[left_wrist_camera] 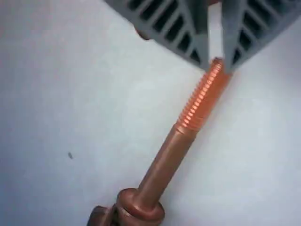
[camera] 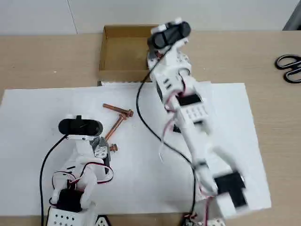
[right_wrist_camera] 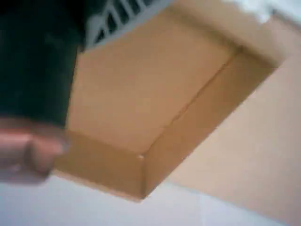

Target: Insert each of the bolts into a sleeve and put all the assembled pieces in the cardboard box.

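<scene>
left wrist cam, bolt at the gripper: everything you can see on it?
The bolt is copper-coloured metal: threaded end, smooth bare shank, flanged head. It lies flat on the white paper. Its threaded tip lies beneath the grey fingertips of the left gripper. In the high view its head lies beside the head of a second bolt; whether they touch cannot be told.

The bolt (left_wrist_camera: 183,141) is made of shiny copper-coloured metal; its shaft is smooth and its end is ridged with thread. The left gripper (left_wrist_camera: 215,52) is made of dull grey ribbed plastic. The cardboard box (right_wrist_camera: 136,94) is matt brown. The table (camera: 47,56) is covered by smooth white paper (camera: 33,127).
</scene>
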`<state>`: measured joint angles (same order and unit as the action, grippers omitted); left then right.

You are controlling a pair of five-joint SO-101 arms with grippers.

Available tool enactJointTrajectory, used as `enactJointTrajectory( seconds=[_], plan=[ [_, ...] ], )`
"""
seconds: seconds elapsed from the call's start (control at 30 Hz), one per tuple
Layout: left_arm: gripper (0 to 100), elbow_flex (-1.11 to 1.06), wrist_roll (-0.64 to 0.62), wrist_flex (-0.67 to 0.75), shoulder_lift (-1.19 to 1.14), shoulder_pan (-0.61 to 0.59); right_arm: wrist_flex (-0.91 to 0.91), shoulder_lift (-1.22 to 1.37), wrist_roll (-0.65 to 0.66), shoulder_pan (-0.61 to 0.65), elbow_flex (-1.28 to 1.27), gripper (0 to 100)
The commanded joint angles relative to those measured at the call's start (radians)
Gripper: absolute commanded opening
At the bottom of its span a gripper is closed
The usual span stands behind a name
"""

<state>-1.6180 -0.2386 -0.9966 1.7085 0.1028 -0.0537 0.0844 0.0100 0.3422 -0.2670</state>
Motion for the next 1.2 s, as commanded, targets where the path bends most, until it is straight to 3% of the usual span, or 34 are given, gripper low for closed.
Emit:
enactJointTrajectory(
  seconds=[0.0,0.27,0.47,0.63,0.9,1.17],
  plan=[
    [1,0.004,0.003,0.02,0.009,-0.005,0.039,0.2,-0.012,-0.002,0.288,0.1],
    [1,0.004,0.002,0.02,0.009,-0.005,0.03,0.651,-0.006,0.007,0.764,0.4],
    [1,0.005,0.0,0.018,0.005,-0.005,-0.108,0.753,-0.005,0.03,0.937,4.3],
    [1,0.005,0.0,0.018,0.003,-0.005,-0.159,0.757,-0.005,0.038,0.974,17.0],
    [1,0.007,0.0,0.018,0.003,-0.005,-0.213,0.67,-0.009,0.035,0.993,17.7],
    [1,0.007,0.002,0.017,0.002,-0.005,-0.541,0.466,-0.011,0.038,0.993,17.7]
  ],
)
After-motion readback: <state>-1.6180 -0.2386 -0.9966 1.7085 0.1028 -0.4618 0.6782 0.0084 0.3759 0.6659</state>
